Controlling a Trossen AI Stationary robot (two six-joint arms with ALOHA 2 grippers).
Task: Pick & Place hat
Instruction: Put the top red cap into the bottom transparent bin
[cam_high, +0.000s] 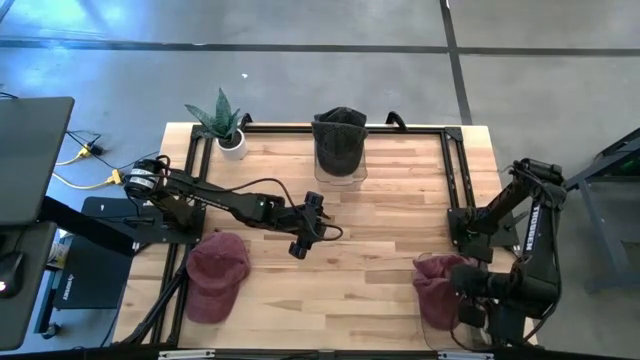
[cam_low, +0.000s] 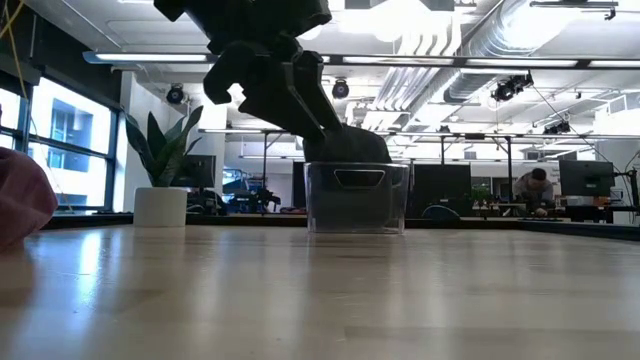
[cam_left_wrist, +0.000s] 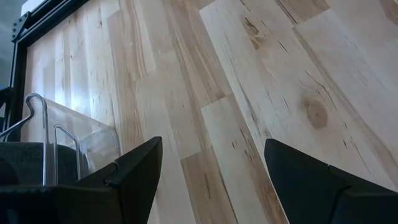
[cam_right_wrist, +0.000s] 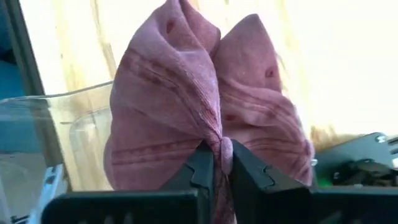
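Red hat (cam_right_wrist: 205, 106) pinched tight in right claw (cam_right_wrist: 222, 163) over clear bin (cam_right_wrist: 56, 137); left claw (cam_left_wrist: 211, 168) spread wide, empty, above wooden table (cam_high: 390, 215); office room behind.

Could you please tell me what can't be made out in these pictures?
- Clear bin under the right gripper: in the high view, the arm and pinched pink hat cover it.
- Dark hat: in the low view, the left arm blocks its edge.
- Second pink hat: cut off by the low view's edge.

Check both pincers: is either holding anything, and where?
Right pincer pinches a bunched fold of the pink hat. Left pincer is open over the table, holding nothing.
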